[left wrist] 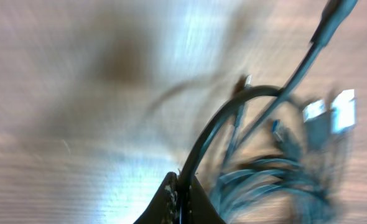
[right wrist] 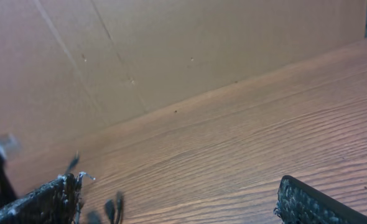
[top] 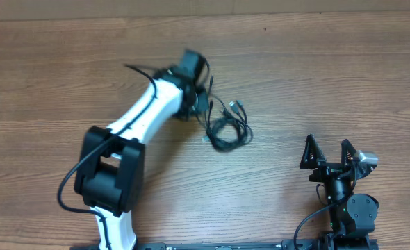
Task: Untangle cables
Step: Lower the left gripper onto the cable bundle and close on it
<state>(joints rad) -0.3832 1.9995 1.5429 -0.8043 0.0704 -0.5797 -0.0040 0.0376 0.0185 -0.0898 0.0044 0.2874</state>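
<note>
The cables (top: 227, 125) are thin black cords in a loose tangle at the table's middle, with small silver-tipped plugs sticking out. My left gripper (top: 203, 104) is at the tangle's upper left edge. In the left wrist view its jaws (left wrist: 182, 193) are shut on one black cable (left wrist: 227, 118) that arcs up and right, with blurred loops and plugs (left wrist: 283, 168) behind. My right gripper (top: 328, 154) is open and empty at the front right, far from the cables. A few blurred plug ends (right wrist: 109, 208) show low left in the right wrist view.
The wooden table (top: 316, 76) fills the views. A brown cardboard wall (right wrist: 171, 43) stands along the far edge. The left arm's white body (top: 139, 118) reaches diagonally over the table's left half.
</note>
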